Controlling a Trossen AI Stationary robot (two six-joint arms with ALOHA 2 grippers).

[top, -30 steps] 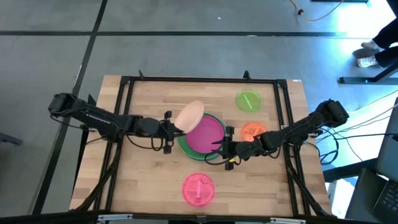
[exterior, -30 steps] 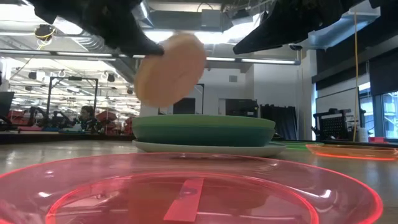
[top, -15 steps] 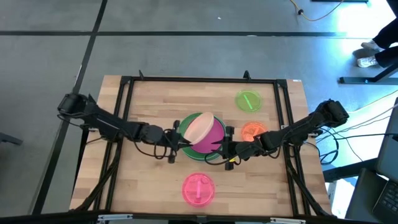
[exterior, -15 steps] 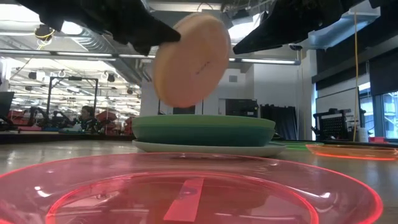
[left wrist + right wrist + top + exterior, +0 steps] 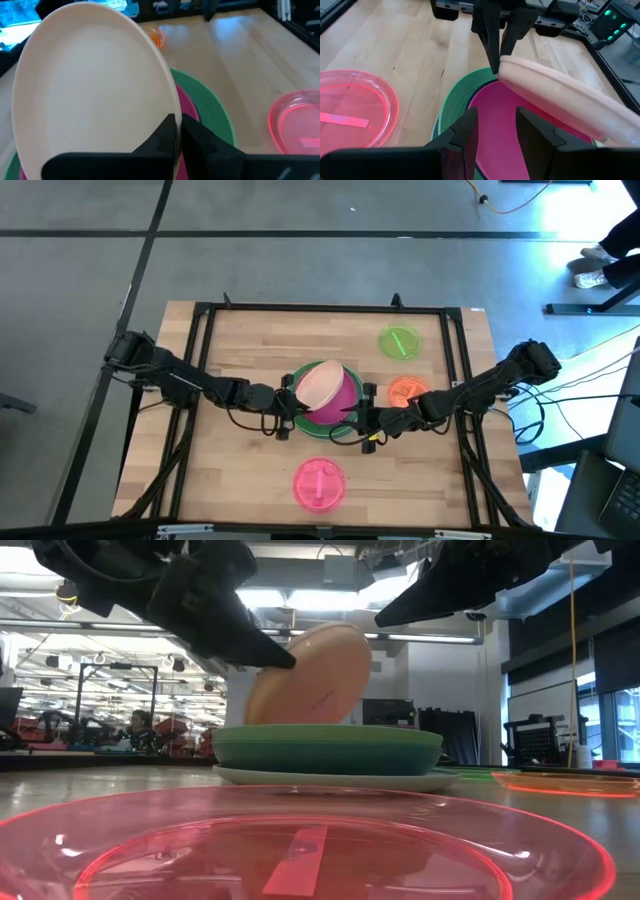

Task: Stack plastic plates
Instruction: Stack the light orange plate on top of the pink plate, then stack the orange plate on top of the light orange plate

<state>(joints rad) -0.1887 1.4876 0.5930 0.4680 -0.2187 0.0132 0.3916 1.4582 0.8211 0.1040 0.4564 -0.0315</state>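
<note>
Plates first: your stack sits at the table's centre, a magenta plate (image 5: 340, 395) lying on a green plate (image 5: 300, 418), and in the low view a pale plate (image 5: 330, 778) shows at the very bottom of the pile. Your left gripper (image 5: 284, 399) comes in from nine o'clock and has its fingers pinched tight on the rim of the peach plate (image 5: 320, 383), which hangs tilted over the stack's nine-to-eleven-o'clock side; from table height the peach plate's lower edge dips behind the green rim, so you cannot tell whether it touches the magenta one. In the left wrist view the two dark fingers (image 5: 165, 137) meet on the peach rim with almost no gap. Your right gripper (image 5: 358, 418) waits at the stack's four o'clock edge, its fingers spread apart and holding nothing, poised just over the magenta plate in its own wrist view. Loose plates around you: a small orange plate (image 5: 406, 390) at three o'clock, just beside the right arm; a bright green plate (image 5: 400, 341) at one o'clock, well apart from the stack; a clear pink plate (image 5: 319, 483) at six o'clock near the table's front edge, filling the foreground of the low view.
</note>
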